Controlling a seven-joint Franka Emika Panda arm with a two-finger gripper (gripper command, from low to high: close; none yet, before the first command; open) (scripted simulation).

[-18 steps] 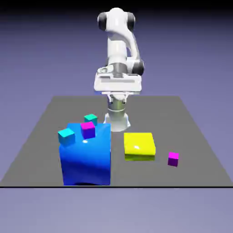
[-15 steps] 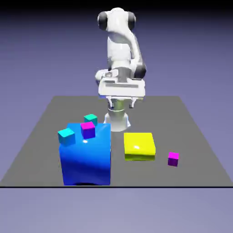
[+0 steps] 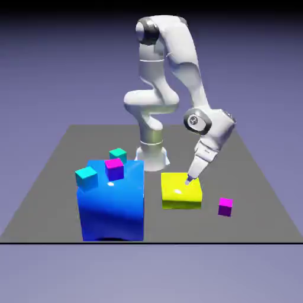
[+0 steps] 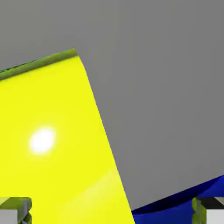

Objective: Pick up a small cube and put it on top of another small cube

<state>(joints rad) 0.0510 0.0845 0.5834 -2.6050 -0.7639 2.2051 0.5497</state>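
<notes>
Our tool (image 3: 188, 179) hangs low over the flat yellow block (image 3: 181, 189), its tip near that block's upper edge on the exterior view's right side, and we see its jaws spread wide with nothing between them. From the hand view we make out the two grey fingertips (image 4: 15, 211) at the bottom corners, the yellow block filling the space by one of them and a sliver of the big blue block (image 4: 183, 205) by the other, grey tabletop (image 4: 153, 87) between. We find one small magenta cube (image 3: 225, 206) resting on the tabletop just beside the yellow block, toward the exterior view's right, apart from the tool. We see a second magenta cube (image 3: 114, 168) sitting on top of the big blue block at the exterior view's left, with one cyan cube (image 3: 86, 177) at the block's near corner and another cyan cube (image 3: 118, 155) at its far edge
</notes>
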